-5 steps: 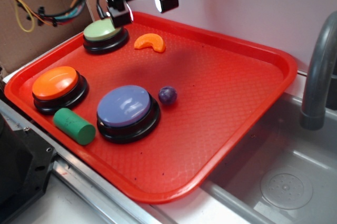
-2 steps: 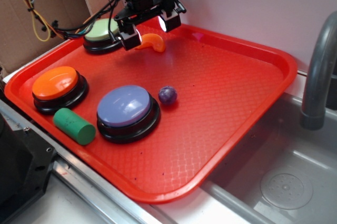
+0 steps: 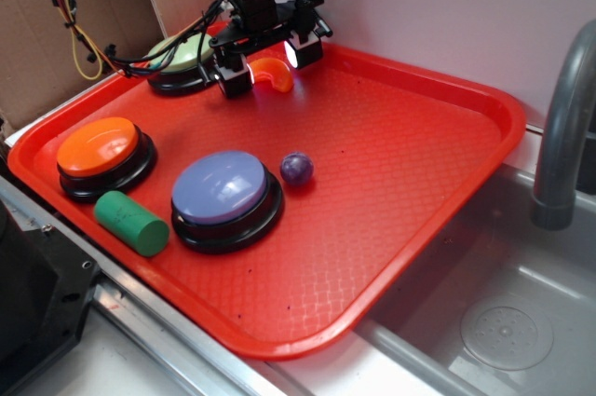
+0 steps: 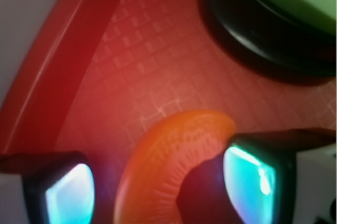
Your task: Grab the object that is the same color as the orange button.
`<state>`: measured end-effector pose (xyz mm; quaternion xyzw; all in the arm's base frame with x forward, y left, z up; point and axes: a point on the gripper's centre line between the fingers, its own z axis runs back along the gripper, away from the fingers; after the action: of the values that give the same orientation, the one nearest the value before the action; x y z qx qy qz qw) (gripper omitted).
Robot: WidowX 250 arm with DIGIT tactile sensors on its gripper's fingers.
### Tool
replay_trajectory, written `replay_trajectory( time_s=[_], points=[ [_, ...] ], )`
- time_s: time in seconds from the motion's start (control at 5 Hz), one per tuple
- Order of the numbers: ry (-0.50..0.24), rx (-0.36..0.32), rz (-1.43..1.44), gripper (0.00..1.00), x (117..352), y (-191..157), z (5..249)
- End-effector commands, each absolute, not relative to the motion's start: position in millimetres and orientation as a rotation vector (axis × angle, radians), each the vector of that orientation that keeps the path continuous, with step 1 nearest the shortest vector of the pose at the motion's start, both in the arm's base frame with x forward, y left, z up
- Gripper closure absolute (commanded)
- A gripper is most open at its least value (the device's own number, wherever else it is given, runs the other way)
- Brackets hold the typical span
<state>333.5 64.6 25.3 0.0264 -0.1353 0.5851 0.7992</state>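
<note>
The small orange crescent piece [image 3: 273, 73] lies on the red tray [image 3: 419, 163] near its far rim, right of the pale green button [image 3: 179, 53]. My gripper [image 3: 265, 62] is open and lowered around the piece, one finger on each side. In the wrist view the crescent [image 4: 168, 166] sits between the two glowing pads [image 4: 247, 184], with gaps on both sides. The large orange button [image 3: 98, 146] on its black base sits at the tray's left edge.
A lavender-blue button [image 3: 223, 189], a purple ball [image 3: 296, 169] and a green cylinder [image 3: 131, 223] lie in the tray's front left part. A grey faucet [image 3: 563, 126] and the sink basin [image 3: 503, 321] are to the right. Cables hang at the back left.
My gripper has come down from above the tray's far rim and now straddles the orange crescent. The crescent and the other things have not moved.
</note>
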Motion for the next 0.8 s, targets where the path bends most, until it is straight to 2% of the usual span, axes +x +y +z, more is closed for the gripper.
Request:
replay_trajectory(
  time_s=[0.0,0.2,0.6],
  points=[
    [-0.316,0.04,1.296,0.56,330.7,80.9,36.4],
    [-0.305,0.032,1.315,1.0,329.6,82.0,35.2],
    [-0.308,0.053,1.341,1.0,328.2,81.2,35.2]
  ],
)
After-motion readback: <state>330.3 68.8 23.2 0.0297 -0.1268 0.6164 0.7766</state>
